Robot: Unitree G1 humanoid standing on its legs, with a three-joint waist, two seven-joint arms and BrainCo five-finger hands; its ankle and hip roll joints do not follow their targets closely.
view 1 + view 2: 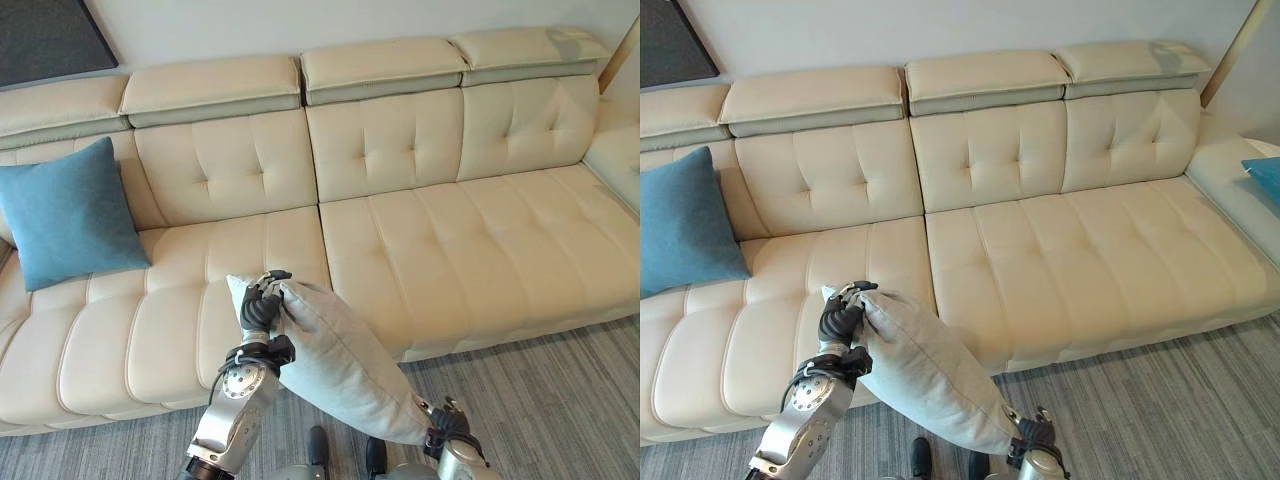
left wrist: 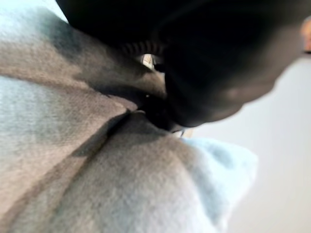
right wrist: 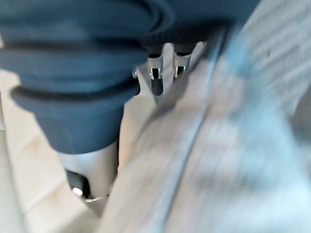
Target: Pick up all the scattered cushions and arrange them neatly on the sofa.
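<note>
Grey cushion (image 1: 340,360) held slanted over sofa (image 1: 470,250) front edge; left hand (image 1: 262,303) curled on upper corner, right hand (image 1: 447,424) open at lower corner. Blue cushion (image 1: 68,213) propped far left.

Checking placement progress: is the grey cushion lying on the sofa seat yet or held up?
Held up. The grey cushion slants between the left hand and right hand, its upper corner over the sofa seat's front edge.

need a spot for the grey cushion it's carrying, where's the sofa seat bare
The sofa seat is bare from the centre seam rightward to the corner section. The seat between the blue cushion and the seam is free too. Crowded: the far left end, and the front edge where the left hand holds the grey cushion, the right hand open beside it.
</note>
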